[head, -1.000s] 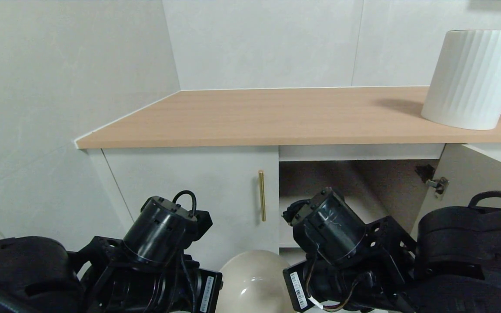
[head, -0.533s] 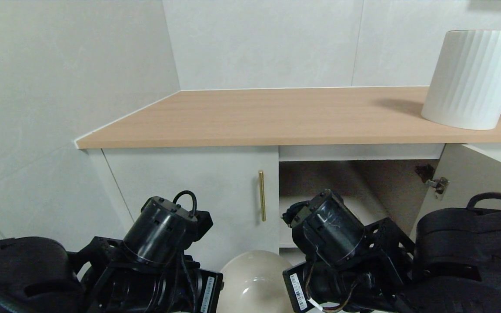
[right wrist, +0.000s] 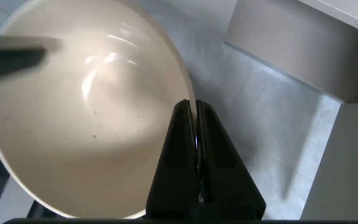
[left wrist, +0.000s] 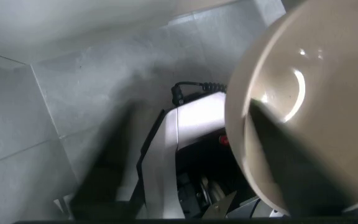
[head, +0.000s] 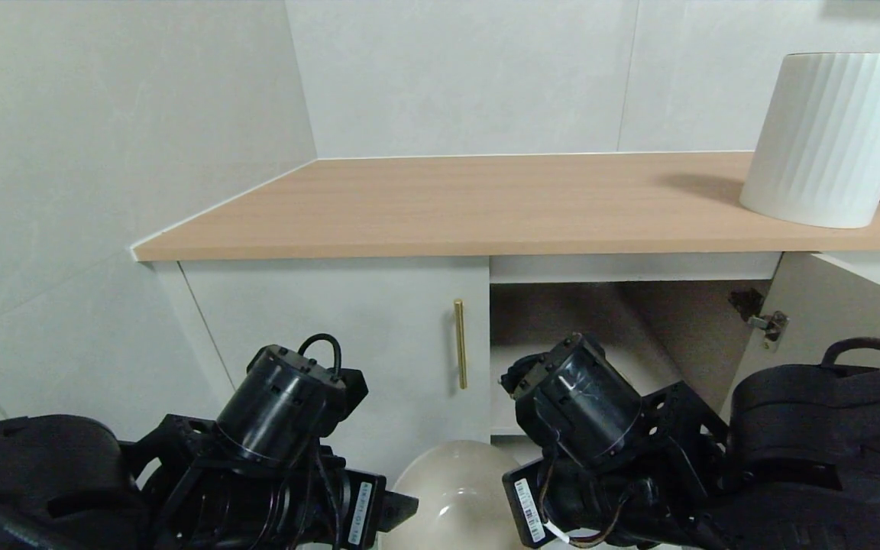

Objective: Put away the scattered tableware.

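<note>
A cream bowl [head: 451, 496] hangs low in front of the cabinet, between my two arms. My right gripper [right wrist: 194, 107] is shut on the bowl's [right wrist: 86, 106] rim, one finger inside and one outside. My left gripper [left wrist: 190, 109] is open at the opposite side. One of its fingers [left wrist: 284, 162] lies across the inside of the bowl [left wrist: 309, 81], the other stands well clear outside, so the rim sits between them. In the head view a left fingertip [head: 403, 505] pokes out beside the bowl.
The wooden countertop [head: 486, 202] carries a white ribbed container [head: 829, 137] at the right. Below it the left cabinet door with a brass handle [head: 460, 344] is closed. The right compartment [head: 600, 344] stands open, its door [head: 829, 321] swung out to the right.
A left fingertip has come into sight beside the bowl, the left gripper spreading. The right wrist and the bowl have shifted slightly to the right.
</note>
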### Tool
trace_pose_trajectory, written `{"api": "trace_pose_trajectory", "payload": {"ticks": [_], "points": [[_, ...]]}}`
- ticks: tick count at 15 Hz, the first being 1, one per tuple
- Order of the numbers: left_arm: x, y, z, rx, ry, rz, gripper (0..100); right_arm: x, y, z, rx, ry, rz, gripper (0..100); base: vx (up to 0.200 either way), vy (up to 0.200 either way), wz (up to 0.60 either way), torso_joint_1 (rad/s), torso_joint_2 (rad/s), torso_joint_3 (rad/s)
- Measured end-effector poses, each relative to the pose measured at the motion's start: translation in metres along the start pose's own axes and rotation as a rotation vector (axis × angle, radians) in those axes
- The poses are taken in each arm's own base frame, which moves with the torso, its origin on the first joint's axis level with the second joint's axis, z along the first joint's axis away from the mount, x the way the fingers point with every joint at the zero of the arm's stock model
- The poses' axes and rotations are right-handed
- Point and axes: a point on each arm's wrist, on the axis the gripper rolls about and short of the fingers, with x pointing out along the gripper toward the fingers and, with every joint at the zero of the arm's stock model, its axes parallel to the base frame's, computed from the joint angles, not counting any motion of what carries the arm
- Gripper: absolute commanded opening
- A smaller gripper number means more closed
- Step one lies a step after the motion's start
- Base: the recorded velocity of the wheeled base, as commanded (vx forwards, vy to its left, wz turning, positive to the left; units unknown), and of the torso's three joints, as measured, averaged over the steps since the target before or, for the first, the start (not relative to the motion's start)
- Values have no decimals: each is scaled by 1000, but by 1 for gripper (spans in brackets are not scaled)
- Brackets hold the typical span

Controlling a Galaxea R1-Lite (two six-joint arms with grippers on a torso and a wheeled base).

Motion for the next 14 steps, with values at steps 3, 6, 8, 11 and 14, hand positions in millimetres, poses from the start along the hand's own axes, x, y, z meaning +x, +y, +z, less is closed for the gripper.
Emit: {"api": "trace_pose_trajectory", "payload": {"ticks": [3,6,8,11,14], "points": [[-5,-1,3,-7,-25,-13,100,2,-1,0,1,-5,-20,0,0,0,0,0,0,0],[-14,-3,8,-35,-94,-45,100,-1,-16,6,40,-30,-69,0,0,0,0,0,0,0],[-20,-2,9,-39,-117,-54,100,-9,-40,9,87,-41,-107,0,0,0,0,0,0,0],[-30,-2,11,-42,-149,-68,100,-34,-80,14,190,-92,-141,0,0,0,0,0,0,0],[-37,-1,11,-43,-171,-79,100,-38,-100,16,313,-132,-167,0,0,0,0,0,0,0]]}}
